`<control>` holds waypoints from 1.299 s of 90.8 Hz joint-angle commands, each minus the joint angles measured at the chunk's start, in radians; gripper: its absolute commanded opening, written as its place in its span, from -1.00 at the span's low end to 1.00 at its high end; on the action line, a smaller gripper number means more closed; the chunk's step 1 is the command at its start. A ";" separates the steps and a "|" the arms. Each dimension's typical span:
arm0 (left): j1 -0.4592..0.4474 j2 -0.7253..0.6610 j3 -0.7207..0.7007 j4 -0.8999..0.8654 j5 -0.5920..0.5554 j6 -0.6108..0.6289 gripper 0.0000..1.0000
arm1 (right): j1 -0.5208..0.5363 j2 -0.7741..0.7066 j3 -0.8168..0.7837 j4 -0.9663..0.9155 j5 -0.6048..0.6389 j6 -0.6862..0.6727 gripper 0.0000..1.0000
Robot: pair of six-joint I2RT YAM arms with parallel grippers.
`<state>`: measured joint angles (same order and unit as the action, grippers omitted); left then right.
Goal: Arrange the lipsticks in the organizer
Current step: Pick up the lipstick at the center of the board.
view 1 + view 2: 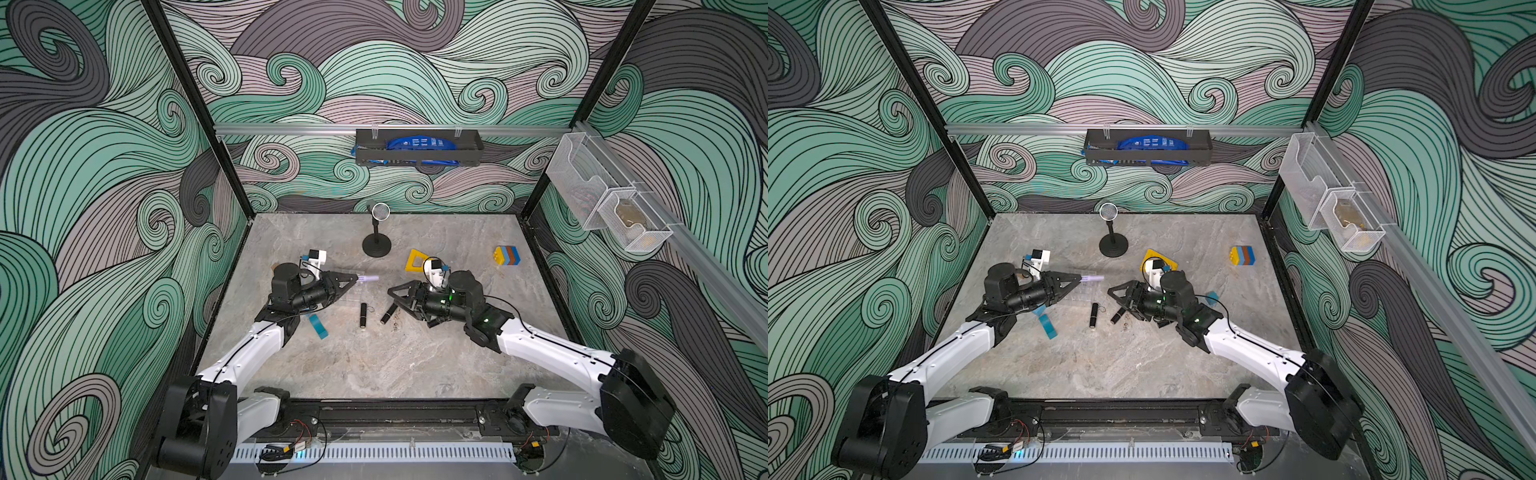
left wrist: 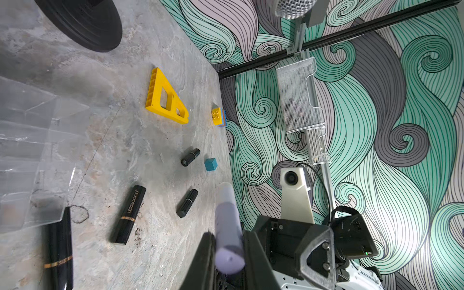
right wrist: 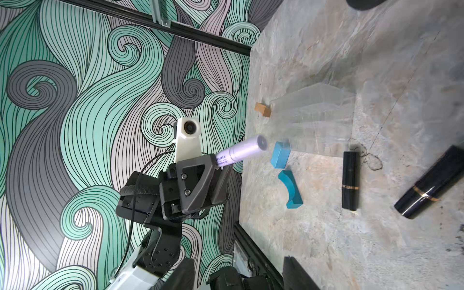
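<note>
The left gripper (image 1: 356, 279) is clamped on a pale lilac tube (image 2: 228, 226). The tube is gripped near one end, and the rest sticks out past the fingertips, clear of the table (image 1: 374, 365). It is blurred in both top views.

The right gripper (image 1: 394, 297) is seen with its jaws apart. Nothing is seen between them in the right wrist view. It is held well above the table and points toward the left gripper.

The organizer (image 3: 313, 120), of clear plastic, stands on the table just beside the left gripper.

Four lipsticks are counted in the left wrist view. All lie on their sides on the table, outside the organizer.
- The first lipstick (image 2: 59, 251) lies just beside a corner of the organizer and is partly seen through the clear wall.
- The second lipstick (image 2: 129, 214), gold-banded and lettered, lies near the first and just beside the right gripper's fingertips.
- The third lipstick (image 2: 187, 203) lies further toward the right arm.
- The fourth lipstick (image 2: 190, 157) lies just beside a teal cube (image 2: 210, 164).

Two teal blocks (image 3: 286, 173) lie near the left arm, and a tan block (image 3: 263, 110) sits at the organizer's far side. A yellow triangular frame (image 1: 414, 262), a stack of coloured bricks (image 1: 507, 255) and a microphone stand (image 1: 377, 245) are noted further back.
</note>
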<state>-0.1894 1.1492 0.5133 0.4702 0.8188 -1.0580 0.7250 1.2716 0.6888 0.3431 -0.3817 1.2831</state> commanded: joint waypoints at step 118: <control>-0.108 -0.002 -0.129 0.385 -0.063 -0.103 -1.00 | -0.026 0.279 0.120 0.315 -0.004 0.285 -0.28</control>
<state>-0.2848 1.1442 0.3859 0.8055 0.7544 -1.1610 0.6952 1.5368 0.7792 0.6338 -0.4118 1.5555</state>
